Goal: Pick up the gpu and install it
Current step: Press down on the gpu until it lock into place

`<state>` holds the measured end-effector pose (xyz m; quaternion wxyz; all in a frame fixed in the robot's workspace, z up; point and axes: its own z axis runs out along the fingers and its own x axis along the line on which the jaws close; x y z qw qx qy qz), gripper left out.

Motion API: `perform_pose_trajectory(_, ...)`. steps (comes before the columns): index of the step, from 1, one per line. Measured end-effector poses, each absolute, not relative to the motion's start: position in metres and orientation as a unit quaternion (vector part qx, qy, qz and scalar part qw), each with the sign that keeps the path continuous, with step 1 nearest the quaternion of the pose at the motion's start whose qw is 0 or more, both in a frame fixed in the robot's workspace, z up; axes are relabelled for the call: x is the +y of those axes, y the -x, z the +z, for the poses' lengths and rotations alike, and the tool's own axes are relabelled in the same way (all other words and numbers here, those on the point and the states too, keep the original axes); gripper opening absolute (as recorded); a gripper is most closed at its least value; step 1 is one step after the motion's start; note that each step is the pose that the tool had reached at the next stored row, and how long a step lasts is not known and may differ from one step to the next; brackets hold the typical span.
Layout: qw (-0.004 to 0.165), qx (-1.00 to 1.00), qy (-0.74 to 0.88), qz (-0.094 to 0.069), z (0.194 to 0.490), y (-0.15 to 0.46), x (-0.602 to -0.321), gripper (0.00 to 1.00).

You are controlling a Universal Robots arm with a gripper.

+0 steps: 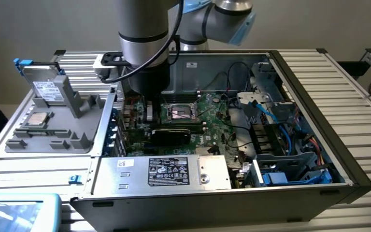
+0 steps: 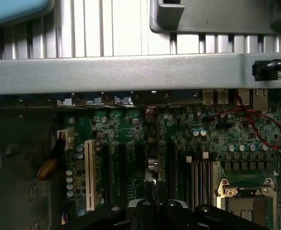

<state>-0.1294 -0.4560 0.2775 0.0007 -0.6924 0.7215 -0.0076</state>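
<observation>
Arm (image 1: 143, 43) vertical, reaching down into the open computer case (image 1: 314, 87). Gripper (image 1: 148, 108) low over the motherboard (image 2: 178, 143), beside the gpu (image 1: 170, 134); grip state can't be told.

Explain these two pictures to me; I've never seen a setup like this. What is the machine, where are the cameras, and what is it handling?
The machine is a robot arm with a gripper at its end. The exterior view comes from a camera standing apart from the arm. It looks down on an open computer case lying on a slatted table. The wrist view comes from a camera on the arm itself, looking straight at the green motherboard and its white slot.

The arm reaches down into the case. Just beyond its end a dark flat card, apparently the gpu, sits on the board. Whether the gripper holds it cannot be told.

On the exterior view's left, a grey holder carries a hard drive. A silver power supply sits at the case's near edge.
</observation>
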Motion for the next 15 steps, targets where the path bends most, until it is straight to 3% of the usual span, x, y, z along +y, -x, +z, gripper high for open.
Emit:
perform_pose_trajectory(7, 0.002, 0.721, 0.692, -0.004, 0.276, 0.101, -0.457, 0.12)
perform_pose_trajectory(15, 0.003, 0.721, 0.692, 0.016, 0.272, 0.1, -0.457, 0.12)
